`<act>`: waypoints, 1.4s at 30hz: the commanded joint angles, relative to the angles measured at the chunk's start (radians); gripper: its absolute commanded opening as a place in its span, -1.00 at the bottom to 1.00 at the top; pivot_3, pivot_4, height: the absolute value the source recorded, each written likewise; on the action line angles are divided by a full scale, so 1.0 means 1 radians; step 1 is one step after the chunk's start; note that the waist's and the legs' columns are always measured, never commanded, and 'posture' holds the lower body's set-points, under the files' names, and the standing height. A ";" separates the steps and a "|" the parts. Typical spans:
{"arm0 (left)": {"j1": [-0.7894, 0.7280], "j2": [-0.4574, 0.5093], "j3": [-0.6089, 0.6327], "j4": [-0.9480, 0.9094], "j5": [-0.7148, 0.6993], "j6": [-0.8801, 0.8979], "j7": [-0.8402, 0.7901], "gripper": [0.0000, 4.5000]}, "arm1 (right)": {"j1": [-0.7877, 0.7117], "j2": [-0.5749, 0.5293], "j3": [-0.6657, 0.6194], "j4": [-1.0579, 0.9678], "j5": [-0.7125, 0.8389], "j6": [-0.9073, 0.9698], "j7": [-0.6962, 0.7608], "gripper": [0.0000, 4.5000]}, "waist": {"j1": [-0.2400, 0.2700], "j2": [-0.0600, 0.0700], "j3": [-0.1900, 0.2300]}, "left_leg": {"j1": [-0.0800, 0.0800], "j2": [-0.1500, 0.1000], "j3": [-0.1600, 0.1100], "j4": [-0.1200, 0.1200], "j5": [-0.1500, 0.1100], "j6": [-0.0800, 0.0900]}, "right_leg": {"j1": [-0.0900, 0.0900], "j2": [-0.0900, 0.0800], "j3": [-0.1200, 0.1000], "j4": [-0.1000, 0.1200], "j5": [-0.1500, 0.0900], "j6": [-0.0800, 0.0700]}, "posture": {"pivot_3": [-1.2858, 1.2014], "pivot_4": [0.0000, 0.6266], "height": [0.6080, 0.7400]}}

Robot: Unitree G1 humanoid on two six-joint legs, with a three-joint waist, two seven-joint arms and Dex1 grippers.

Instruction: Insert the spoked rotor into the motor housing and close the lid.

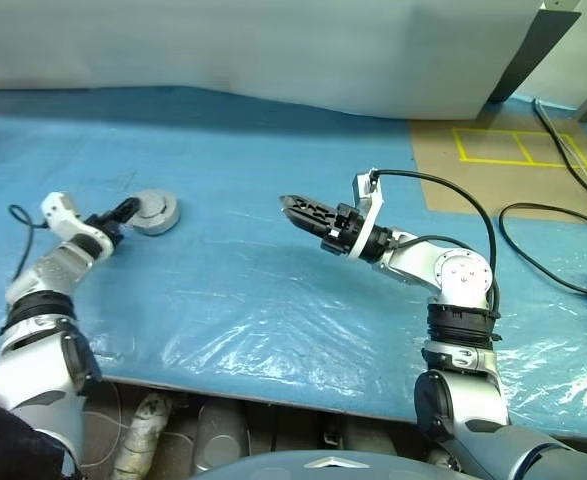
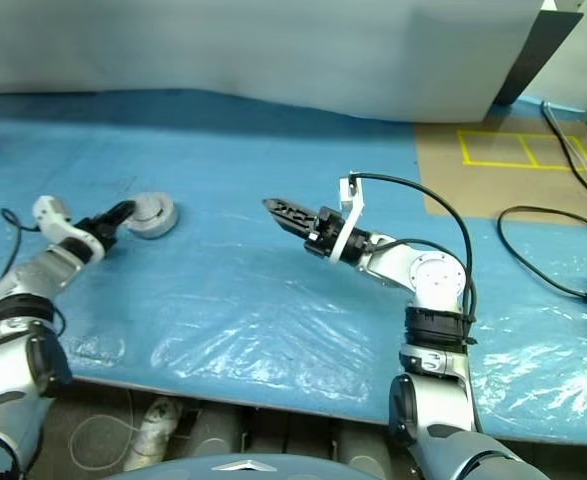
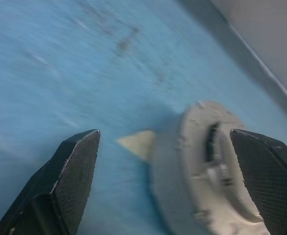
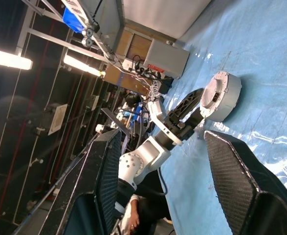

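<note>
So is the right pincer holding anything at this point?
No, the right pincer hangs open and empty above the blue table, well apart from the housing by the left pincer.

- We see a blue plastic sheet (image 1: 223, 290) spread beneath both jaws.
- Beyond them stands a pale wall (image 1: 273, 45).
- Right of them lies brown board (image 1: 503, 170) with yellow tape (image 1: 518, 147) and black cables (image 1: 543, 250).

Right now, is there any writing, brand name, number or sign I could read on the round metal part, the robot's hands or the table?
None can be read.
Motor housing: closed, plain silver-grey, no legible marking.
Blue table cover: faint dark scuffs, not letters.
Brown board: yellow taped rectangles, no text.
Blue box on the frame in the right wrist view: white patch, too small to read.
</note>
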State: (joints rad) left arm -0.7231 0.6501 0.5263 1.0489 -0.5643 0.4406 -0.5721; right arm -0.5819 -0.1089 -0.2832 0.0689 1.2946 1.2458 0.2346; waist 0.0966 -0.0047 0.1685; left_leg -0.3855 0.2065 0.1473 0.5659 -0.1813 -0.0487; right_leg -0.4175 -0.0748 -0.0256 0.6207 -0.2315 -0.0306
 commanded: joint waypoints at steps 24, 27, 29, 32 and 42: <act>0.120 -0.286 -0.603 -0.881 0.195 -0.041 -0.321 0.99 | 0.172 -0.304 0.233 -0.316 -0.655 -0.512 0.205 0.26 | -0.007 -0.001 0.001 | 0.000 0.000 0.001 0.000 0.000 0.000 | 0.000 0.000 0.001 0.001 0.000 0.000 | 0.03 -0.52 1.00; 0.136 -0.280 -0.607 -0.897 0.212 -0.084 -0.336 0.99 | 0.199 -0.305 0.230 -0.332 -0.661 -0.503 0.216 0.26 | -0.002 -0.001 0.001 | -0.001 0.000 0.001 0.001 0.000 0.001 | 0.000 0.000 0.001 0.001 0.000 0.000 | 0.03 -0.52 1.00; 0.140 -0.278 -0.603 -0.910 0.209 -0.083 -0.336 0.99 | 0.202 -0.300 0.228 -0.337 -0.661 -0.495 0.218 0.26 | -0.001 -0.001 0.001 | 0.000 0.000 0.001 0.002 0.000 0.001 | 0.001 0.000 0.002 0.001 0.000 0.000 | 0.03 -0.52 1.00; 0.140 -0.274 -0.594 -0.915 0.209 -0.080 -0.328 0.99 | 0.197 -0.287 0.234 -0.332 -0.668 -0.497 0.215 0.26 | -0.002 -0.001 0.001 | 0.000 0.000 0.001 0.004 0.000 0.001 | 0.001 0.000 0.003 0.001 0.000 0.000 | 0.03 -0.52 1.00; 0.126 -0.265 -0.562 -0.904 0.211 -0.085 -0.294 0.99 | 0.137 -0.246 0.245 -0.263 -0.711 -0.517 0.236 0.26 | -0.003 0.000 0.001 | 0.000 0.000 0.002 0.005 0.000 0.001 | 0.001 0.000 0.003 0.002 0.000 -0.001 | 0.03 -0.52 1.00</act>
State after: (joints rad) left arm -0.5816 0.3777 -0.0619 0.1745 -0.3470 0.3755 -0.8688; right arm -0.4275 -0.3583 -0.0320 -0.1916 0.5875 0.7525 0.4587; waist 0.0935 -0.0051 0.1692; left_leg -0.3852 0.2067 0.1490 0.5708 -0.1809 -0.0478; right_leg -0.4163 -0.0747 -0.0224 0.6225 -0.2318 -0.0312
